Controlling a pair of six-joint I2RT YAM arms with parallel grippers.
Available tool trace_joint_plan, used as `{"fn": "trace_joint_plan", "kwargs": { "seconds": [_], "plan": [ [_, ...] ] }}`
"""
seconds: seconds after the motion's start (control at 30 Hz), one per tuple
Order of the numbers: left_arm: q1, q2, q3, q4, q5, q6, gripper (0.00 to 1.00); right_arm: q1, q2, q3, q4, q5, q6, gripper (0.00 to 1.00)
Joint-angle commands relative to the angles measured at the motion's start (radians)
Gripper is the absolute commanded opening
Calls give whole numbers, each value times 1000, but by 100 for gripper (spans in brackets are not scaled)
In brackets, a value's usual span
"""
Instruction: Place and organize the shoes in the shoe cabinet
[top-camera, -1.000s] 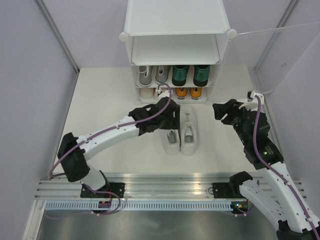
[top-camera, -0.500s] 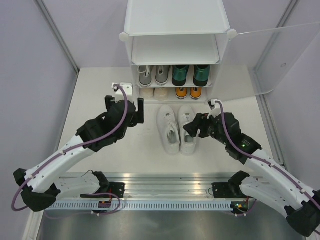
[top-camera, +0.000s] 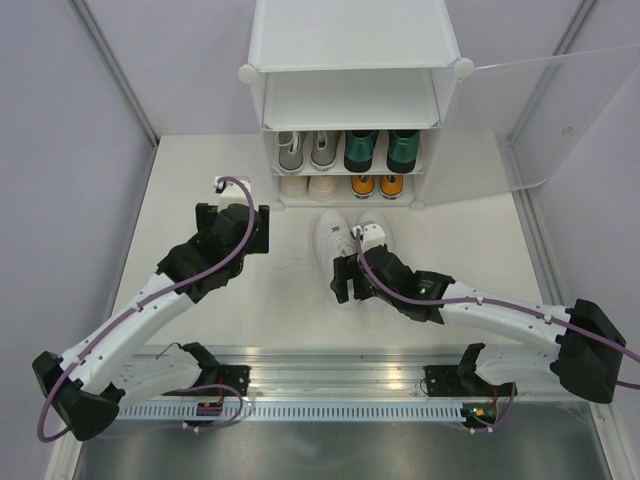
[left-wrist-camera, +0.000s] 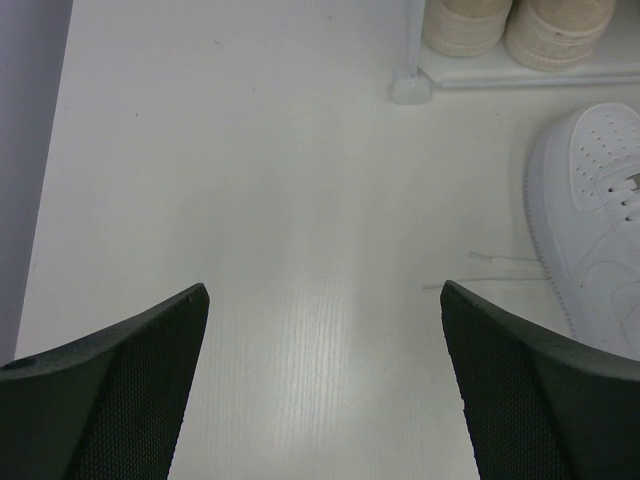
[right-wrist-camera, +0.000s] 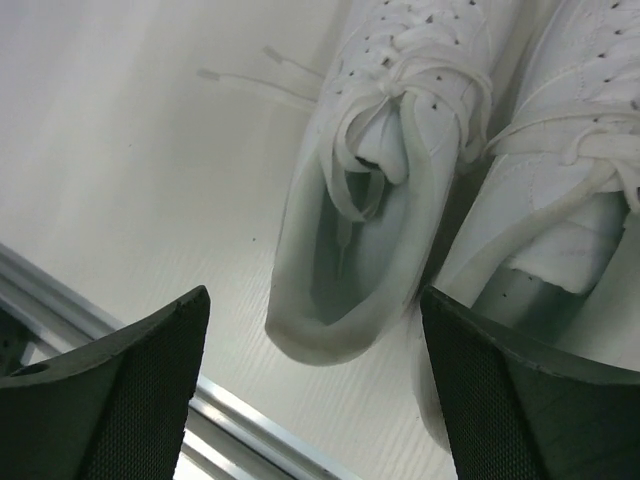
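The white shoe cabinet (top-camera: 350, 35) stands at the back with its frosted door (top-camera: 545, 120) swung open to the right. Grey shoes (top-camera: 305, 150) and green shoes (top-camera: 380, 150) sit on one shelf, with the cream pair (top-camera: 308, 185) and orange pair (top-camera: 378, 185) below. Two white sneakers (top-camera: 330, 235) lie side by side on the table before it. My right gripper (top-camera: 350, 277) is open, straddling the heel of the left sneaker (right-wrist-camera: 370, 200) from above; the other sneaker (right-wrist-camera: 560, 200) lies beside it. My left gripper (top-camera: 232, 220) is open and empty over bare table (left-wrist-camera: 323, 292), left of the sneakers (left-wrist-camera: 600, 220).
The aluminium rail (top-camera: 330, 370) runs along the near edge, close behind the sneaker heels (right-wrist-camera: 90, 320). Purple walls close in both sides. The cabinet's lower corner connector (left-wrist-camera: 410, 88) and the cream shoes (left-wrist-camera: 520, 25) show at the top of the left wrist view.
My left gripper has pulled away from the sneakers to the left. My right gripper has swung in from the right and now hangs over the sneakers' heels.
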Motion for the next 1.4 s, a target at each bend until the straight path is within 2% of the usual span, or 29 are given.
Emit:
{"fn": "trace_joint_plan", "kwargs": {
  "seconds": [0.0,0.3,0.63,0.93,1.37],
  "plan": [
    [3,-51,-11,51,32,34,99,3,45,85,31,124,20,90],
    [3,-73,-9,52,58,38,98,3,237,177,28,178,21,91],
    [3,-88,-11,51,79,39,98,3,424,217,10,229,110,91],
    [3,-96,-9,52,99,42,97,8,375,215,2,230,83,90],
    [3,-101,-12,56,115,45,97,14,619,300,-45,226,123,92]
  ]
}}
